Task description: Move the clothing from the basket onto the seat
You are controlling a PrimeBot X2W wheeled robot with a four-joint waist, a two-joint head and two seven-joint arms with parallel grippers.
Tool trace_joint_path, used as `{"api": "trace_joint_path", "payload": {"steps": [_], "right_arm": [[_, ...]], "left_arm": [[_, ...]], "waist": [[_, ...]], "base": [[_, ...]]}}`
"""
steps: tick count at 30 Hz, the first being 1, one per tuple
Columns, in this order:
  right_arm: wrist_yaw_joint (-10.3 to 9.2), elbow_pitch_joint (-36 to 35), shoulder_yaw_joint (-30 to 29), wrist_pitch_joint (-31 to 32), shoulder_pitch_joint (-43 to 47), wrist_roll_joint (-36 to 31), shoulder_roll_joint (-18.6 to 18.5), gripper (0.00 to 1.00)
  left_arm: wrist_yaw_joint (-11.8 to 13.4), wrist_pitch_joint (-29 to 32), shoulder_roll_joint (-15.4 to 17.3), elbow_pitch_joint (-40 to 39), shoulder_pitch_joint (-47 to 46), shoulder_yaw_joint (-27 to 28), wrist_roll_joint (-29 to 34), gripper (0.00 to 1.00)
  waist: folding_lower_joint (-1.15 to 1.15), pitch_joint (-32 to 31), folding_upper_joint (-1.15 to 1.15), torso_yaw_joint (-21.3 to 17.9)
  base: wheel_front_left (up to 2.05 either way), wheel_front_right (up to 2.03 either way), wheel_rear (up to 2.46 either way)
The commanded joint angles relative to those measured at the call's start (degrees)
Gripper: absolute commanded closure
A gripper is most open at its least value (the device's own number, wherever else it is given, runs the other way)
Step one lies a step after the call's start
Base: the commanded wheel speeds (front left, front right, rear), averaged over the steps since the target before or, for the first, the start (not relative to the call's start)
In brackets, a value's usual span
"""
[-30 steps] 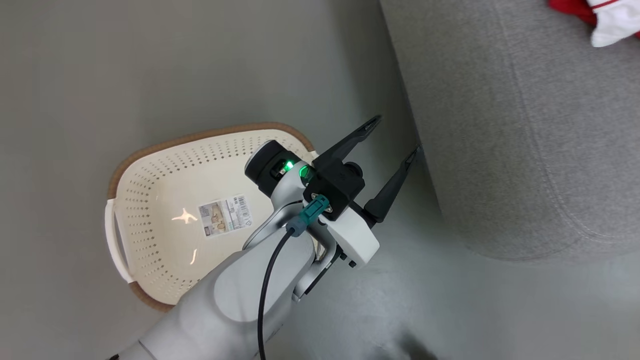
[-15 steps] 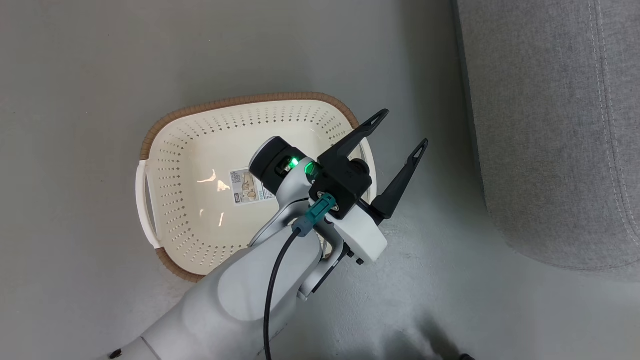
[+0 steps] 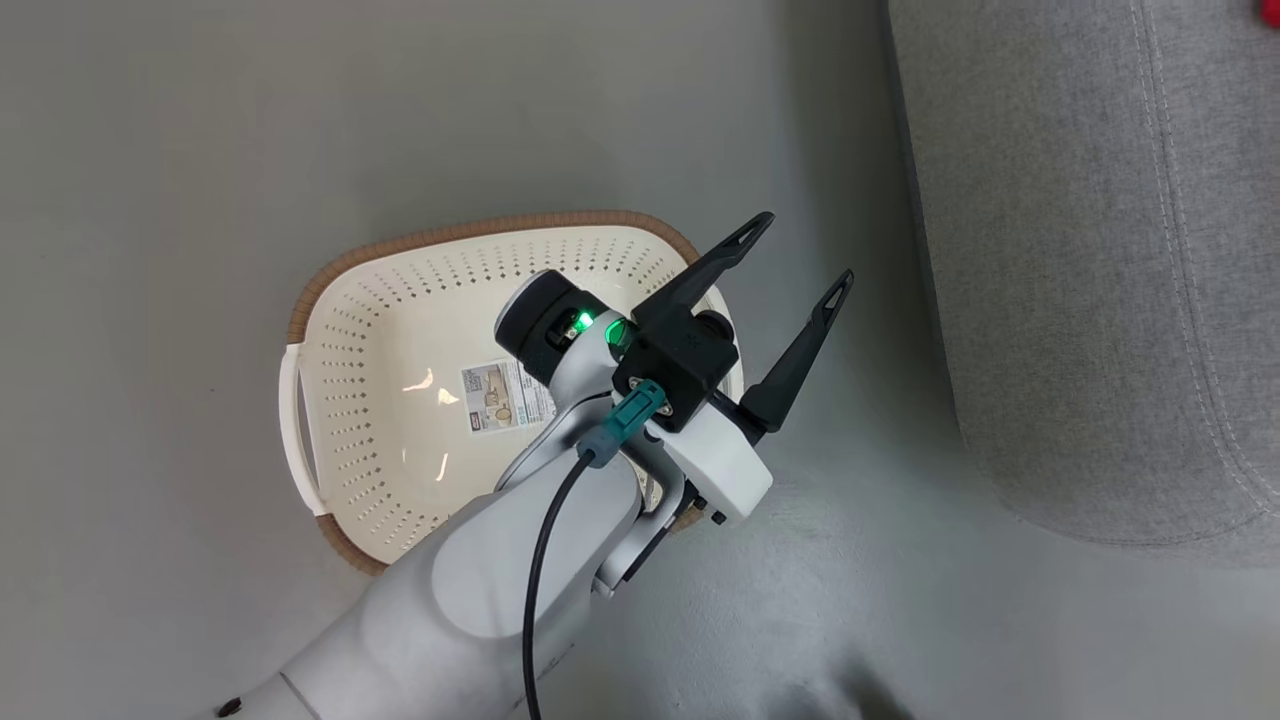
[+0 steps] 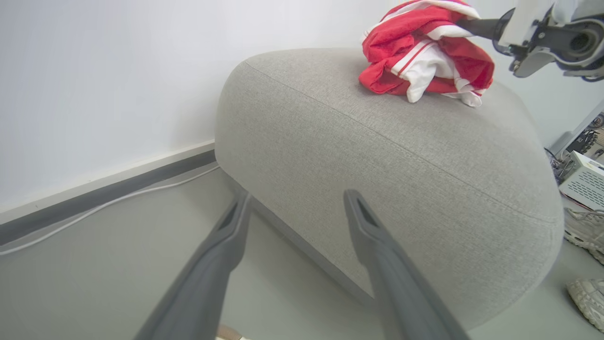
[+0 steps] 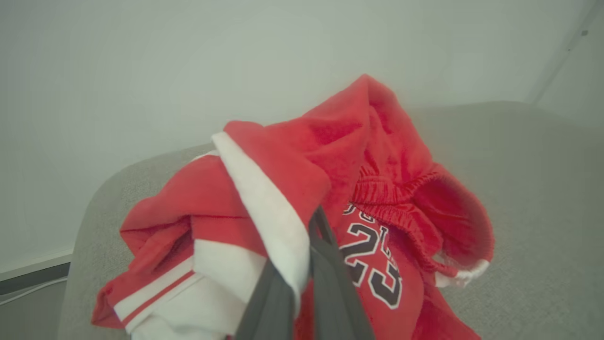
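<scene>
The clothing (image 4: 424,52) lies heaped on top of the seat (image 4: 377,156), toward its far end. My right gripper (image 5: 314,226) is clamped on a white hem of the heap, its tips buried in fabric. My left gripper (image 3: 806,247) hangs empty, fingers spread, beside the seat's near corner, over the basket (image 3: 480,228), which stands close beside the seat. If I draw the right arm away before releasing, or the hem snags, the heap could slide off the seat. I cannot separate two garments, and my left arm (image 3: 480,590) covers part of the basket.
</scene>
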Motion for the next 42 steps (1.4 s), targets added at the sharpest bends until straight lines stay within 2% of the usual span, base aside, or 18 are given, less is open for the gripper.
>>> {"api": "trace_joint_path", "payload": {"steps": [1,2,3,18,29,42], "right_arm": [[0.07,-1.59,0.71,-0.29,3.01,0.51,-1.78,0.29],[0.07,-1.91,1.10,-0.29,4.06,0.96,-1.67,0.05],[0.07,-2.22,1.37,-0.29,5.05,1.52,-1.51,0.00],[0.07,-9.42,4.78,-0.29,17.14,4.01,2.70,0.00],[0.07,-16.07,7.42,-0.29,22.43,1.55,6.88,0.00],[0.07,-22.44,10.70,-0.29,30.81,-2.02,12.17,0.00]], "left_arm": [[0.10,-0.28,-0.19,-1.61,-0.12,1.45,-0.28,0.00],[0.02,-0.28,-0.19,-1.66,0.14,1.64,-0.32,0.00],[-0.04,-0.28,-0.19,-1.70,0.43,1.84,-0.34,0.00],[-0.61,-0.28,-0.19,-2.12,8.16,8.00,0.42,0.00],[0.21,-0.28,-0.19,-2.37,17.68,18.67,2.71,0.00],[-0.28,-0.28,-0.19,-2.92,30.41,36.11,8.88,0.00]], "waist": [[0.00,-0.67,0.00,0.08],[0.00,-1.12,0.00,0.13],[0.00,-1.57,0.00,0.20],[0.00,-10.61,0.00,1.72],[0.00,-19.80,0.00,4.94],[0.00,-30.38,0.00,10.56]], "base": [[0.00,0.00,0.00],[0.00,0.00,0.00],[0.00,0.00,0.00],[0.00,0.00,0.00],[0.00,0.00,0.00],[0.00,0.00,0.00]]}}
